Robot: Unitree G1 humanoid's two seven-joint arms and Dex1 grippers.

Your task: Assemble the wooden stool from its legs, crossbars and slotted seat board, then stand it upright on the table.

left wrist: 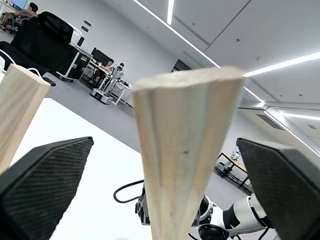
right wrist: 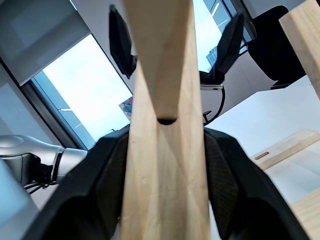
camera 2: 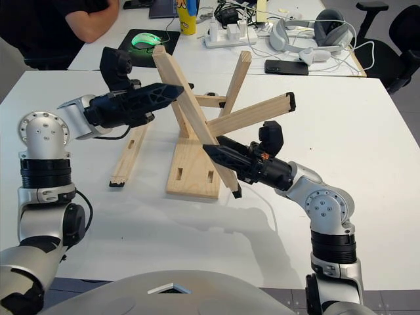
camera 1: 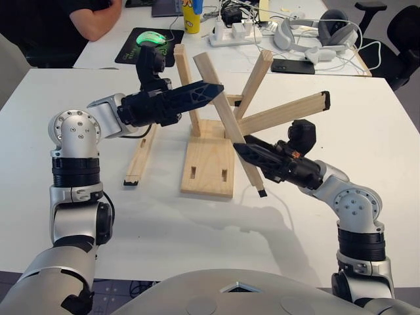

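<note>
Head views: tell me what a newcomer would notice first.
The half-built stool on the white table: legs jut at angles over the seat board lying flat. Both arms meet on one long tilted leg, the left gripper open around it near the top, the right gripper shut on it lower down. A loose wooden piece lies to the board's left.
</note>
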